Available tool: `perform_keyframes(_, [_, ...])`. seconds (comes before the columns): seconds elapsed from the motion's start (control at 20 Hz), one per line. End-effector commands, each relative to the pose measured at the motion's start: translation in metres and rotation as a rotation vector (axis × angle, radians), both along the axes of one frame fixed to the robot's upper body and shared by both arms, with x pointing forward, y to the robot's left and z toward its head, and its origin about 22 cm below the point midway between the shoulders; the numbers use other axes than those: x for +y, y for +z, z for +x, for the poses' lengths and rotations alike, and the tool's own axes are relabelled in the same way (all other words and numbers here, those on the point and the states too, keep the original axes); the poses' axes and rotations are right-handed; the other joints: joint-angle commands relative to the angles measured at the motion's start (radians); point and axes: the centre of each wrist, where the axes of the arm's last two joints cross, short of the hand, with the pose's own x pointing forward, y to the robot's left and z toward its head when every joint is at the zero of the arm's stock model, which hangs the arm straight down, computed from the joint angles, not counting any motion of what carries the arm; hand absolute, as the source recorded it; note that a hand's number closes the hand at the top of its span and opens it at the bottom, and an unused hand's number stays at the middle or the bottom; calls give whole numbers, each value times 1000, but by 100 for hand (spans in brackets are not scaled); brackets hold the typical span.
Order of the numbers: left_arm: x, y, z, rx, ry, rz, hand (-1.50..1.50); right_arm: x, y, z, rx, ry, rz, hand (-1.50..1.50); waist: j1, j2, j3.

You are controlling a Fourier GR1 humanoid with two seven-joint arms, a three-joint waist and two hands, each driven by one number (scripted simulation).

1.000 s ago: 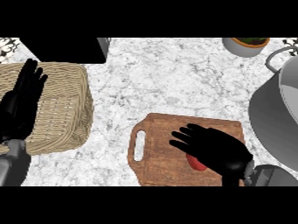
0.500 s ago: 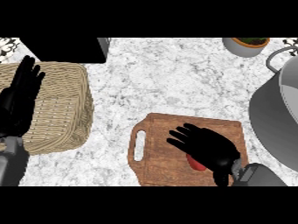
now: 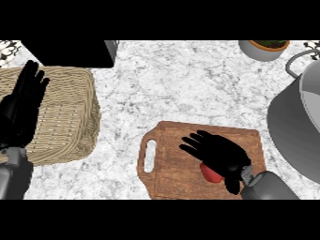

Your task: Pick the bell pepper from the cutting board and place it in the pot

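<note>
Big grey pot (image 3: 294, 129) fills the right edge of the frame. There's a wicker basket (image 3: 62, 117) at the left, and my left hand (image 3: 20, 110) rests over it, fingers straight, pointing up. The cutting board (image 3: 179, 157) sits lower centre, close beside the pot. My right hand (image 3: 217, 150) is spread over the board's lower right, fingers apart, clamped on nothing. The red bell pepper (image 3: 211, 174) peeks from under its palm, mostly hidden. I judge it light, hollow, smooth-skinned and a bit slippery, so I'd wrap around its broad middle rather than pinch an end.
</note>
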Motion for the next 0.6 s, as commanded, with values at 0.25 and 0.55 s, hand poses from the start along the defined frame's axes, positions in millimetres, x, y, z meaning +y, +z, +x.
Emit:
perform_keyframes(0.25, [-16,7,-5,3,-5,-8,0,0,-17,-6,-35,179,-18,150,0,-1,0])
perform_keyframes(0.55, [-10,-14,2,-2,0,-12,0,-31,-24,7,-44,189,-46,150,-2,0,0])
